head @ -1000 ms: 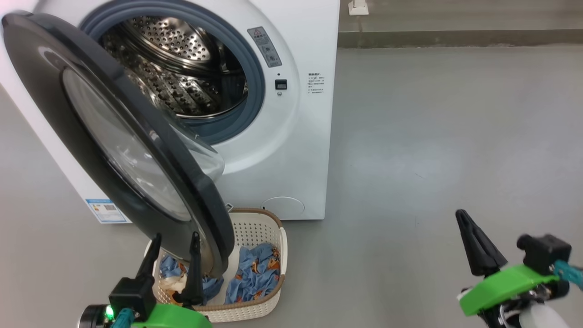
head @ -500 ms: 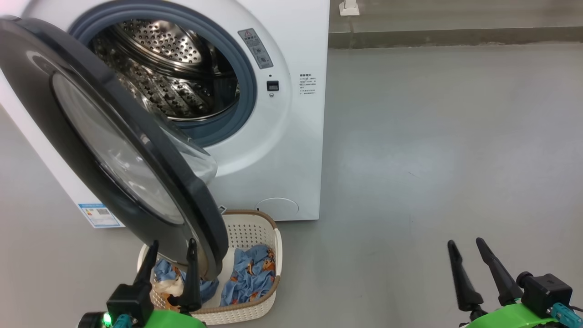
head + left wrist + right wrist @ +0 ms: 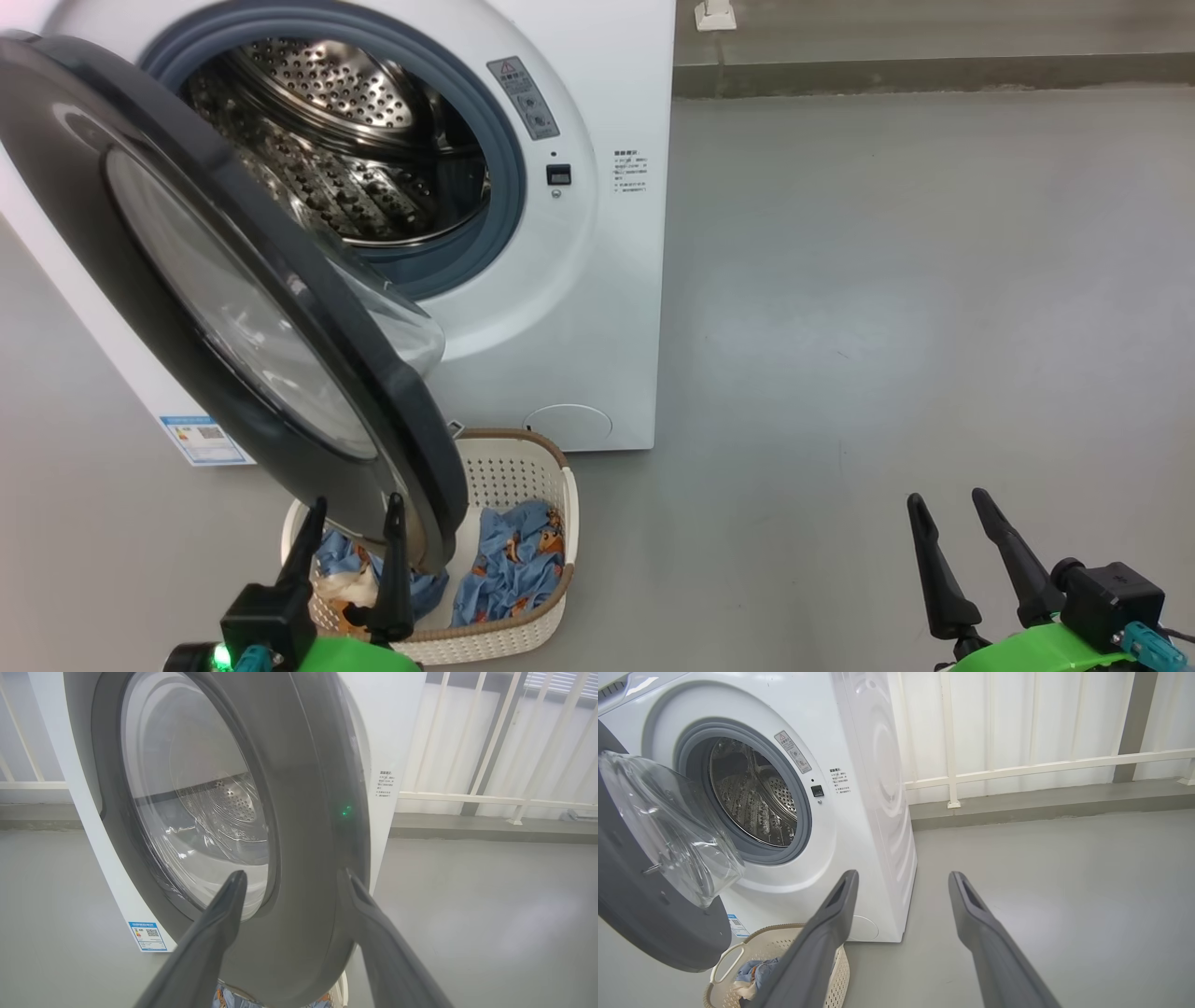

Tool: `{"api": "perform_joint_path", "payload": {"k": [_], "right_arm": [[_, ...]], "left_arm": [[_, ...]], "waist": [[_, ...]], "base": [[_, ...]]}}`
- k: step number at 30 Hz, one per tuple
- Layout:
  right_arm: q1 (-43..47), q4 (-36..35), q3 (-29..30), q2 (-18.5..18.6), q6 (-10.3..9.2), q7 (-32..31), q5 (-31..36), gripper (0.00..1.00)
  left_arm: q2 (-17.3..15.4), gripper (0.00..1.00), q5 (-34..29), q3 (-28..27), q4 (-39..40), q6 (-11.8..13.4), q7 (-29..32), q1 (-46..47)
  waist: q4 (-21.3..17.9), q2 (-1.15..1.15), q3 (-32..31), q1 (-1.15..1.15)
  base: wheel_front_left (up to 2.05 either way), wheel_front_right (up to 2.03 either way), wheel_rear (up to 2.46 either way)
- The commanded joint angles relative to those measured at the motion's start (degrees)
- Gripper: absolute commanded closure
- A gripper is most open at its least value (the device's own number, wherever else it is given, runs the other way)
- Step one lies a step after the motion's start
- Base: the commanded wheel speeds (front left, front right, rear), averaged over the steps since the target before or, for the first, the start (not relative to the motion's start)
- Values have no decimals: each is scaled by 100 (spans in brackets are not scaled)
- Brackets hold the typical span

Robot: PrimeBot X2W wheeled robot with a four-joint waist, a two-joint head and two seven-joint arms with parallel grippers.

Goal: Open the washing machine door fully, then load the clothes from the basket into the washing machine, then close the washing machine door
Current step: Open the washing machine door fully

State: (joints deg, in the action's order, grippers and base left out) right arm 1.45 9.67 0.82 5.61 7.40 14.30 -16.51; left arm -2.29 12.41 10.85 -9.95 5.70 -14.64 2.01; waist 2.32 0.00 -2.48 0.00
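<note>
1. While the left pincer point(image 3: 358, 504) stands spread wide, its fingers point(image 3: 224, 914) on either side of the lower rim of the washing machine door point(image 3: 224, 271), it grips nothing. It looks placed to swing the door wider. Whether a finger touches the frame I cannot tell.
2. The right pincer point(image 3: 948, 497) is also spread and empty, over bare floor point(image 3: 887, 280) well apart to the right.
3. The basket point(image 3: 518, 471) sits on the floor just in front of the foot of the washing machine point(image 3: 597, 280), partly beneath the door's lower rim, with the clothes point(image 3: 513, 560) inside it.
4. The door hangs roughly half open. The push is best made against the black frame, not the glass, sweeping leftward along the hinge arc until both the drum point(image 3: 355, 140) mouth and the basket are uncovered.
</note>
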Motion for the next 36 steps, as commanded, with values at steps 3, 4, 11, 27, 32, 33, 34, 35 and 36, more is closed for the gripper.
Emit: {"api": "perform_joint_path", "payload": {"k": [3,4,11,27,32,33,34,35,36], "right_arm": [[-93,-170,-132,25,9,69,92,0],[-96,-173,-131,25,9,69,98,0],[-102,-185,-102,-3,9,69,35,0],[-115,-182,-91,-29,9,70,-46,0],[-125,-163,-88,-22,9,70,-83,0],[-127,-157,-88,-20,9,70,-86,0],[-127,-152,-89,-20,9,70,-87,0],[-127,-149,-91,-21,9,70,-88,0],[-127,-146,-93,-22,9,70,-88,0]], "left_arm": [[-59,0,36,-179,122,-22,-36,91],[-59,0,36,-181,123,-21,-36,91],[-59,0,41,-164,126,-22,-36,85],[-59,0,48,-151,111,-33,-36,81],[-59,0,61,-142,126,0,-36,71],[-59,0,62,-142,130,3,-36,68],[-59,0,62,-144,133,6,-36,64],[-59,0,62,-145,137,8,-36,60],[-59,0,62,-145,140,10,-36,57]], "waist": [[-9,0,6,0],[-13,0,9,0],[-23,0,18,0],[-22,0,-15,0],[-21,0,-30,0],[-23,0,-33,0],[-24,0,-37,0],[-25,0,-40,0],[-27,0,-42,0]], "base": [[0,0,0],[0,0,0],[0,0,0],[0,0,0],[0,0,0],[0,0,0],[0,0,0],[0,0,0],[0,0,0]]}}
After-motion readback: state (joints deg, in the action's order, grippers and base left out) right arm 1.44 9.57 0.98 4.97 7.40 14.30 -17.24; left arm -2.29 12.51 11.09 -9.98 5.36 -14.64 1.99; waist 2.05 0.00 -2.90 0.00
